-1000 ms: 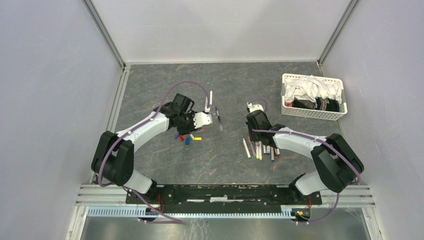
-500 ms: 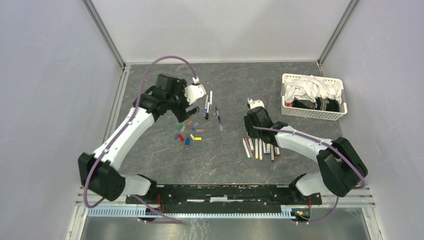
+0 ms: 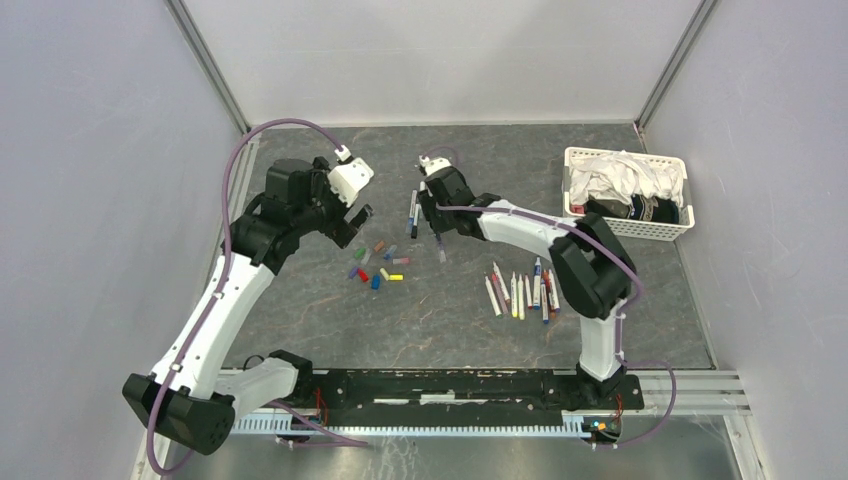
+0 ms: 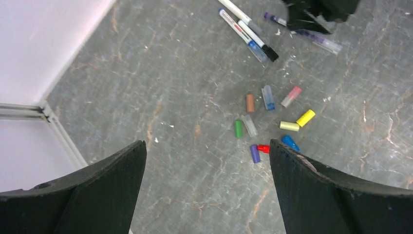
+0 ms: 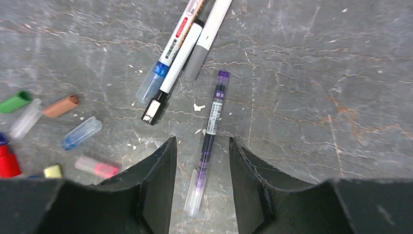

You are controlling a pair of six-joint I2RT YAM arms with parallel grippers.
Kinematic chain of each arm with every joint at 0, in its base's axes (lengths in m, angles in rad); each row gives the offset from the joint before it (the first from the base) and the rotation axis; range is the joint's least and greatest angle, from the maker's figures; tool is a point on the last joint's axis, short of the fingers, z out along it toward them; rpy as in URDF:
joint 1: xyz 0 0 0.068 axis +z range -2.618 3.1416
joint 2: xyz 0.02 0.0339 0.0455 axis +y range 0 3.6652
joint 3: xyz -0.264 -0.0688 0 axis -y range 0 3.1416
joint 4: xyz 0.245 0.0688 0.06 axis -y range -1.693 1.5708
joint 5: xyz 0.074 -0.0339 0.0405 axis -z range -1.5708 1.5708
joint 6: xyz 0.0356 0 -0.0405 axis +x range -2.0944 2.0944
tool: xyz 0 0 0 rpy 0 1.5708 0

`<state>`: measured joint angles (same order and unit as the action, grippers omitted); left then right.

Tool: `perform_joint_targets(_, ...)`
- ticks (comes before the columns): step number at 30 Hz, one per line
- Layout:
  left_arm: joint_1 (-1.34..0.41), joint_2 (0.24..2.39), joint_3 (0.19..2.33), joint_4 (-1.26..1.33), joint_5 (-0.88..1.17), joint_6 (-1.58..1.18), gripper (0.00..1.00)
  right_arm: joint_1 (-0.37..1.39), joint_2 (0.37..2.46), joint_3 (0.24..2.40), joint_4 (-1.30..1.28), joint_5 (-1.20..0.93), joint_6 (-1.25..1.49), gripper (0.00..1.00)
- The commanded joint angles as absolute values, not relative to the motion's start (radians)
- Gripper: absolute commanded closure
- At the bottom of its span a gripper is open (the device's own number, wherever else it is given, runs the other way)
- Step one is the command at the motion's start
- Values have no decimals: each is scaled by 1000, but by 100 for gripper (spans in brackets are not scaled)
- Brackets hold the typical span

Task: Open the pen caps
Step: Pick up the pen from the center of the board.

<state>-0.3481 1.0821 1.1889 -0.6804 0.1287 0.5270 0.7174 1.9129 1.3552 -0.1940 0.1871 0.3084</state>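
While cloths [image 3: 622,178] fill the basket [image 3: 618,228], left gripper [image 4: 207,151] wide, right gripper [image 5: 202,144] part-open astride purple pen [image 5: 215,109]

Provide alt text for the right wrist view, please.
The right gripper, jaws open, straddles a purple pen lying on the grey table. Three more pens lie just beyond it, and loose coloured caps are scattered at the image's left.

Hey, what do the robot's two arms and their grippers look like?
The left arm and right arm have white links with bulky black joints. A thin purple cable loops along each. The left gripper and right gripper have broad, matte black, wedge-shaped fingers.
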Motion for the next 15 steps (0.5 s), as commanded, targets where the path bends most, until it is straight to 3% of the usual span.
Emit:
perform_joint_targets(1, -345, 1052, 1160, -705, 178, 469, 0, 714, 2014, 1467, -269, 203, 279, 53)
perform_joint_targets(12, -347, 1067, 1208, -757, 246, 392, 0, 719, 2124, 1475, -294, 235, 265, 68)
perform_joint_targets(15, -346, 1071, 1210, -759, 258, 380, 0, 719, 2122, 1481, -300, 227, 269, 85)
